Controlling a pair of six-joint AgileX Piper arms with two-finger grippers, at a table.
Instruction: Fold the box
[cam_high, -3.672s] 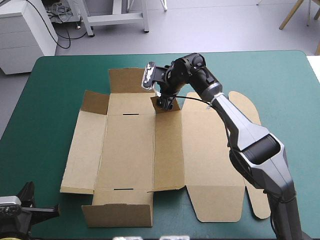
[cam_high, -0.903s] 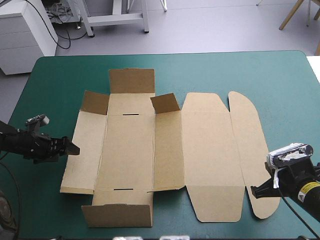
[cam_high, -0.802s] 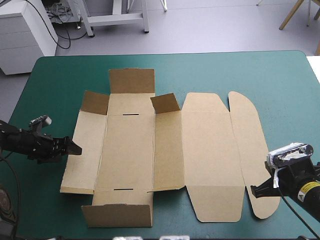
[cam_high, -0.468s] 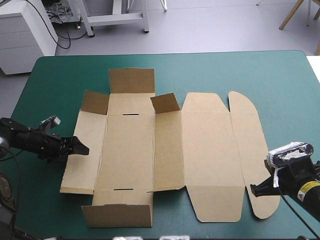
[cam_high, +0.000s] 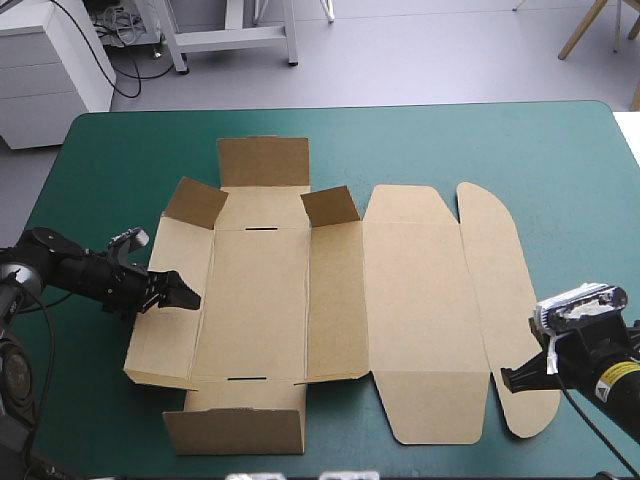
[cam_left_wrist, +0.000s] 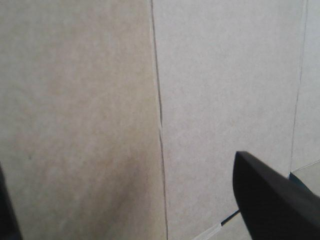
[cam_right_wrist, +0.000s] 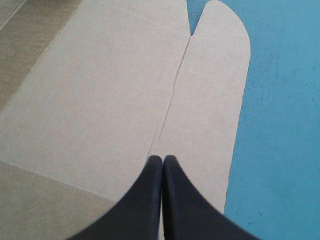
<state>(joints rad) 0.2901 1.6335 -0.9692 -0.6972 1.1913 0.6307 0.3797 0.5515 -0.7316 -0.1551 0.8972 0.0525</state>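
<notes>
The brown box (cam_high: 260, 300) lies spread on the teal-green cover, with its far end flap (cam_high: 263, 160) and two small corner flaps standing up. My left gripper (cam_high: 178, 293) reaches in low from the table's left over the box's left side panel (cam_high: 170, 320), whose outer edge is slightly raised. In the left wrist view its fingers (cam_left_wrist: 272, 200) stand wide apart and brown board (cam_left_wrist: 225, 75) fills the space ahead. My right gripper (cam_high: 508, 382) is shut at the near right corner, its tip (cam_right_wrist: 162, 159) over the fold beside the rounded lid flap (cam_right_wrist: 215, 90).
A raised near end flap (cam_high: 235, 430) stands close to the table's front edge. Bare teal-green cover (cam_high: 560, 180) shows to the right of the box and along the far side (cam_high: 140, 140). The table's left edge (cam_high: 30, 230) lies just behind my left arm.
My left gripper has slid rightward from beside the box onto its left side panel. That panel's outer edge and far-left corner flap have lifted and shifted inward. The right gripper has moved from over the box to the near right corner and shut.
</notes>
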